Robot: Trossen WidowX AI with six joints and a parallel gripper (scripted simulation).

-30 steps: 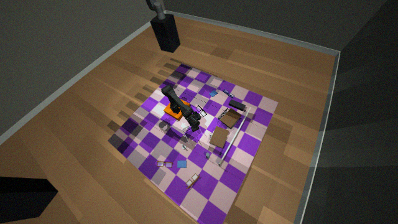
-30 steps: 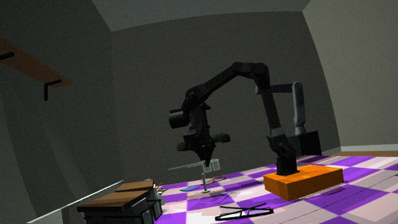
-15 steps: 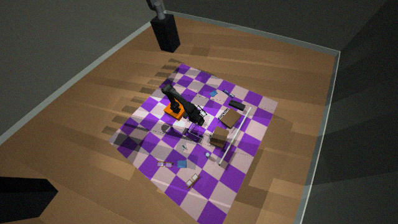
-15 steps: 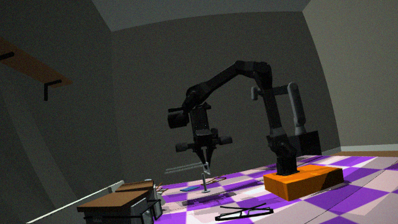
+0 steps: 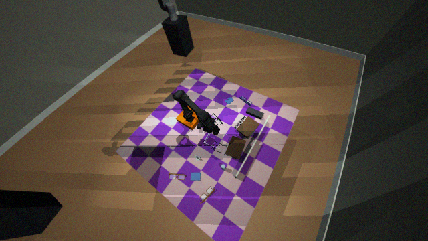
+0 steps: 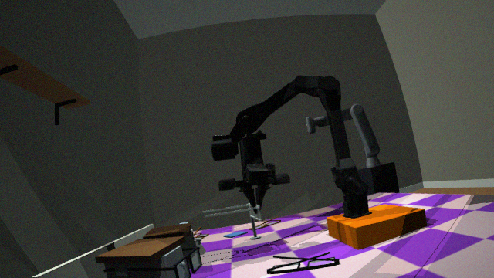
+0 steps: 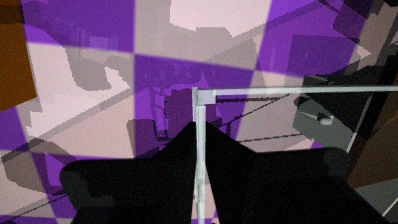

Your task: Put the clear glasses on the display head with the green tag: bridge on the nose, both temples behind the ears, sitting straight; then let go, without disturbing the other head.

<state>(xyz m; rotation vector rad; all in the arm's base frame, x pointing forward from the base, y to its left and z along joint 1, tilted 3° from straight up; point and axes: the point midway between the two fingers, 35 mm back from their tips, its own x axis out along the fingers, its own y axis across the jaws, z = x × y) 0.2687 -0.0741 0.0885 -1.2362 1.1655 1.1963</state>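
My gripper (image 6: pixel 255 210) (image 7: pixel 198 127) is shut on the clear glasses (image 6: pixel 228 211) (image 7: pixel 300 90), gripping the front frame near one end, well above the mat. The temples stretch out from the front toward the heads' side. One display head (image 5: pixel 236 147) (image 6: pixel 170 230) (image 7: pixel 320 135) has a brown top and a bare grey face with a nose, seen at the right of the wrist view; the glasses are apart from it. The other head (image 5: pixel 247 126) (image 6: pixel 140 249) stands beside it and wears black glasses. No green tag can be made out, so I cannot tell which head bears it.
A small post stand (image 5: pixel 198 158) (image 6: pixel 253 228) is on the checkered mat. Black glasses (image 5: pixel 217 119) (image 6: pixel 302 266) lie near the orange base (image 5: pixel 183 120) (image 6: pixel 359 235). A white rail (image 5: pixel 253 145) runs behind the heads. A black case (image 5: pixel 255 113), blue cloth (image 5: pixel 195 177) and brown glasses (image 5: pixel 177 177) lie around.
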